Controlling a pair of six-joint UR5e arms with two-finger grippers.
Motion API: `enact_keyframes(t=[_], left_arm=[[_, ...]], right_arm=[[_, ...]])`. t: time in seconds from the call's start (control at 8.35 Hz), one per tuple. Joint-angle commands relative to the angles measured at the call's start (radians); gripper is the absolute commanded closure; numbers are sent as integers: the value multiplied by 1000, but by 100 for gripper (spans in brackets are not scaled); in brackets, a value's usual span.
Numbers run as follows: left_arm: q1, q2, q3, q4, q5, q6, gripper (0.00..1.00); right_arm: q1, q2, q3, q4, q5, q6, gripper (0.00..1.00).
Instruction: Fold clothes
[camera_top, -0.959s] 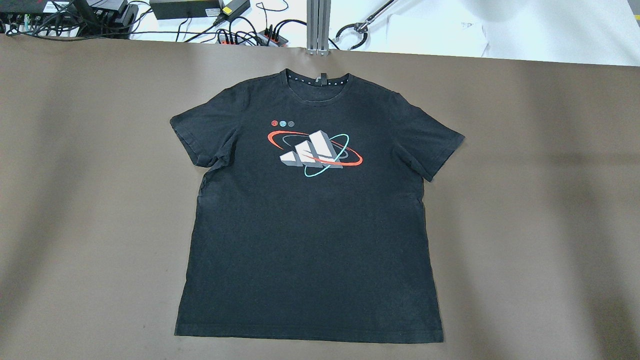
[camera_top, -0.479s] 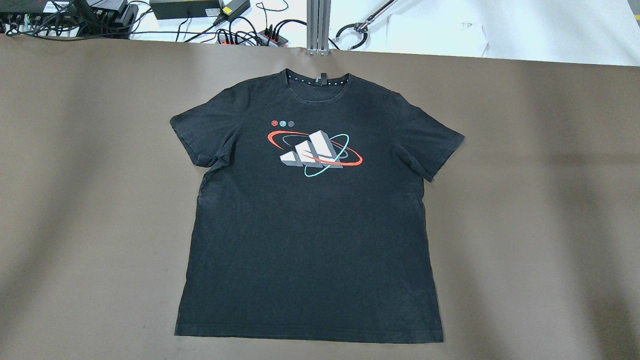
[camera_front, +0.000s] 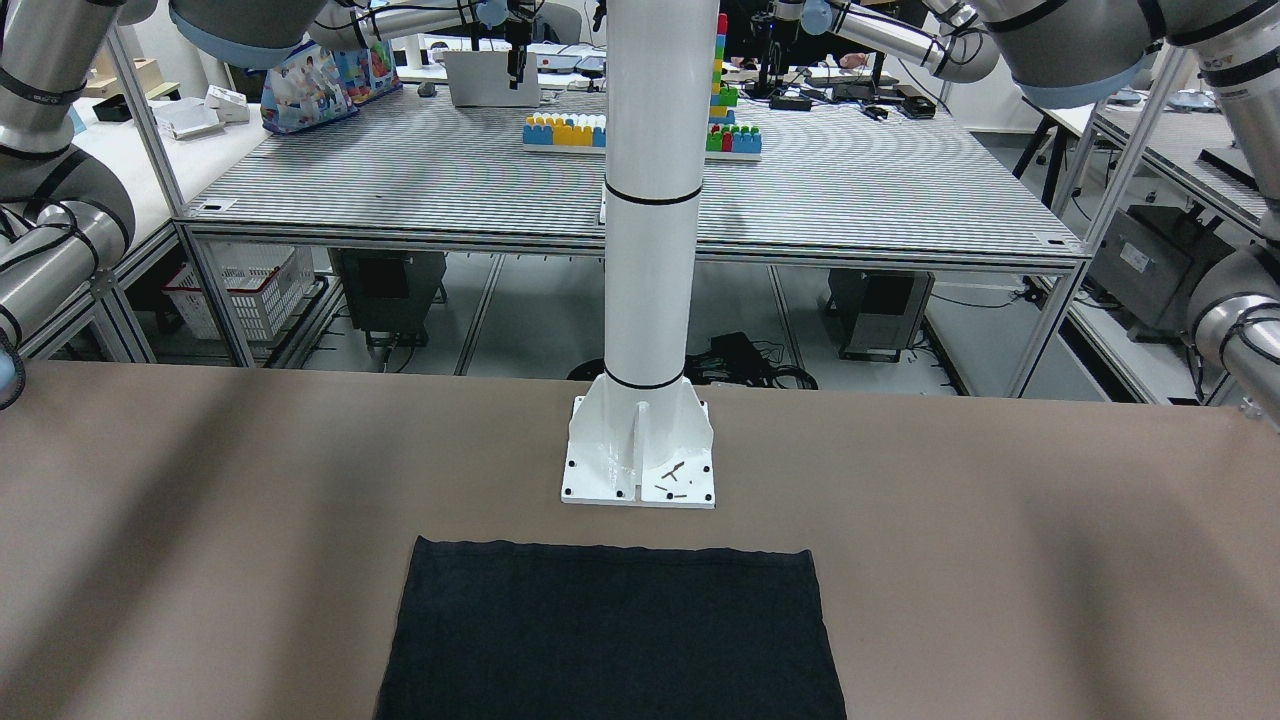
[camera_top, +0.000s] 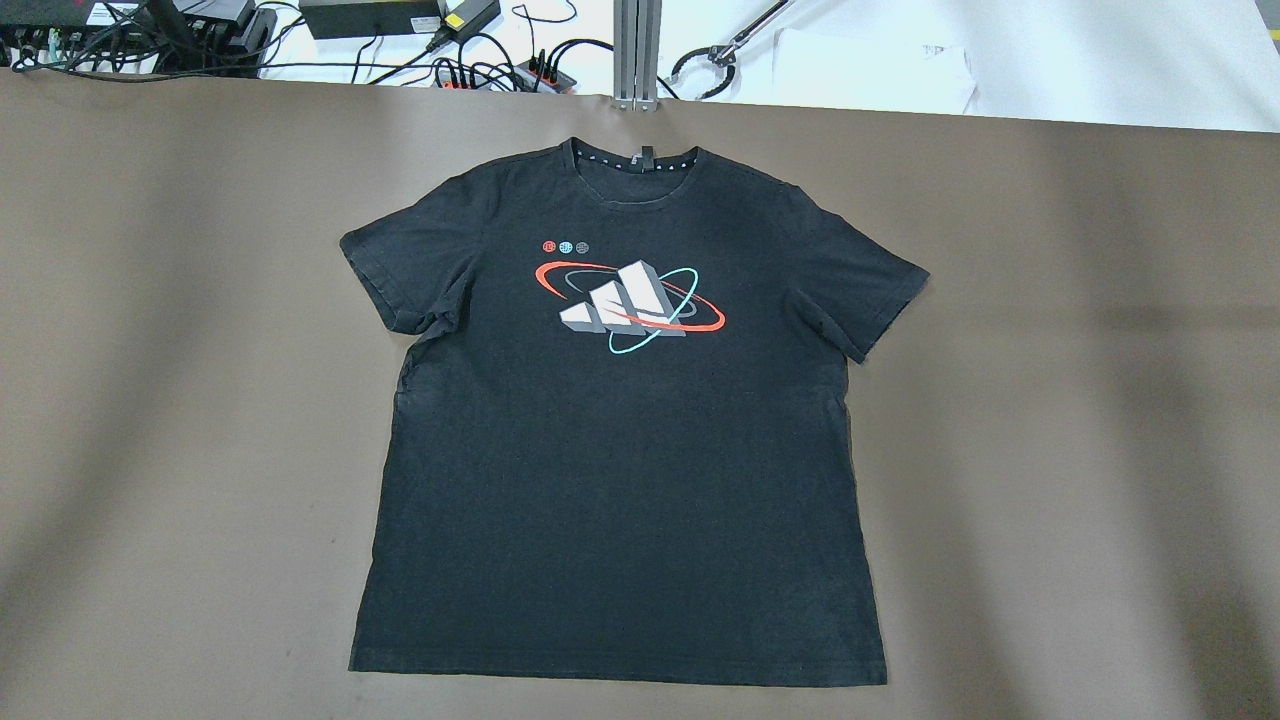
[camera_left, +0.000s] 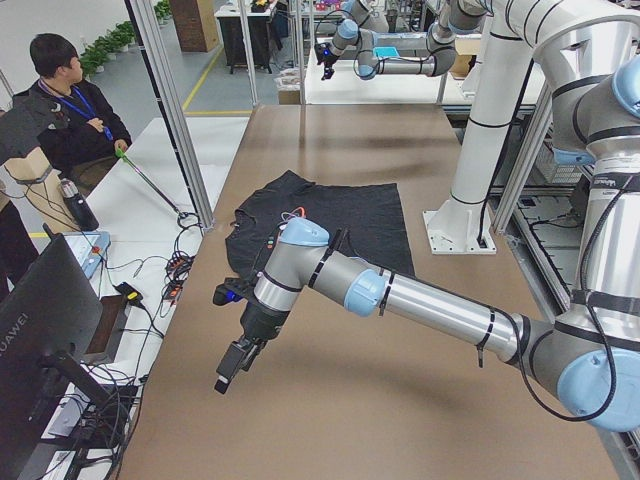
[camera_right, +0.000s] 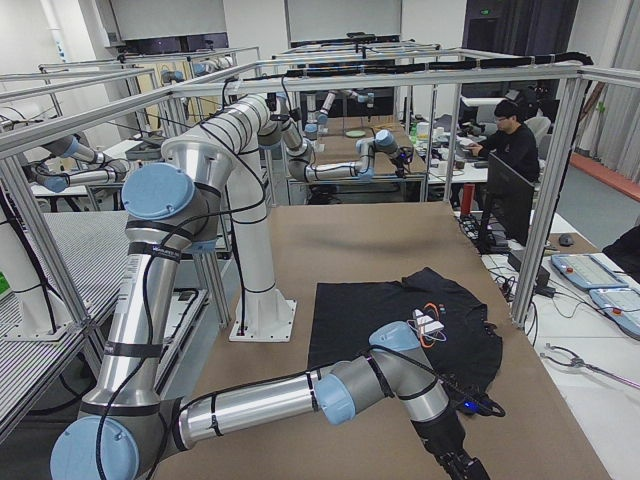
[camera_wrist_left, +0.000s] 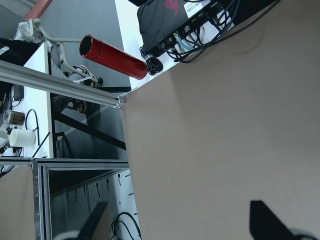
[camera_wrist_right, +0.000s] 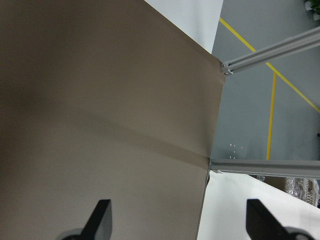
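The clothes (camera_top: 620, 480) are one black T-shirt with a red, white and teal logo (camera_top: 625, 300), spread flat and face up on the brown table (camera_top: 1050, 400), collar at the far edge. The front-facing view shows only the lower part of the shirt (camera_front: 610, 630). Neither gripper shows in the overhead view. My left gripper (camera_wrist_left: 180, 225) hangs open over bare table at the left end, apart from the shirt (camera_left: 340, 215). My right gripper (camera_wrist_right: 181, 220) is open over the table's right end, clear of the shirt (camera_right: 390, 310).
The white pole's base plate (camera_front: 640, 460) stands just behind the shirt's hem. Cables and power strips (camera_top: 480, 70) lie beyond the far edge. A seated person (camera_left: 65, 100) and a monitor (camera_left: 40, 330) are off the left end. A red bottle (camera_wrist_left: 112, 56) lies there too.
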Motion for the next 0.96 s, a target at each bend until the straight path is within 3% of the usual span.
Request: enact_keyframes(t=[0.0,0.12,0.36,0.6,0.84], left_arm=[[67,-36,22,-17,-2,-4,0],[95,-93,74,-15,-3,-22,0],[119,-194,229,-85,-130,-96,0],[197,-251,394,-283,-215,-231,0],[320,-319,467,-347,-227,-370,0]], right_arm=[[-4,19,-88,53,-20,5,6],[-13,90,-160,43,-20,99,6],[-86,193,-309,55,-20,317,6],[-186,267,-360,63,-10,446,6],[-321,275,-372,156,-10,677,6]])
